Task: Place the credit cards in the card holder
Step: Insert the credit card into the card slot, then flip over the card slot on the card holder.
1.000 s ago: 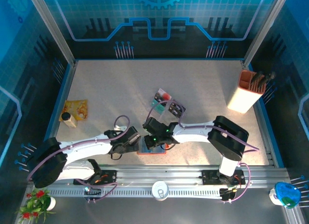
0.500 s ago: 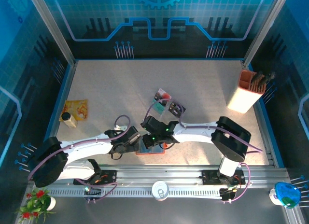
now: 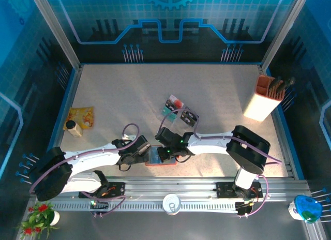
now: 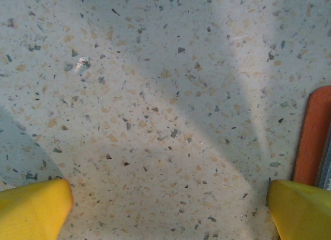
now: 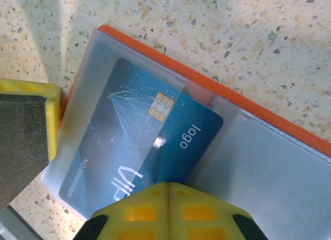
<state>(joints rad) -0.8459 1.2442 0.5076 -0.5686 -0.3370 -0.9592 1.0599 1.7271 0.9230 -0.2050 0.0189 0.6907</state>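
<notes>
Over the last second the right fingers (image 5: 168,198) have crept a little to the right, across the open card holder (image 5: 207,82). They are clenched tip to tip, pressing on the near edge of 1 teal-blue card (image 5: 129,147). That card lies just ahead of them, most of it under the holder's cloudy pocket and 1 corner out. I judge this to be the push that seats it, nearly done.

The left fingers (image 4: 302,209) have not moved. They are released, spread wide and empty, with the holder's orange edge just beside the right-hand tip. The other credit cards (image 3: 182,110) lie well beyond both sets of fingers, not yet loaded.
</notes>
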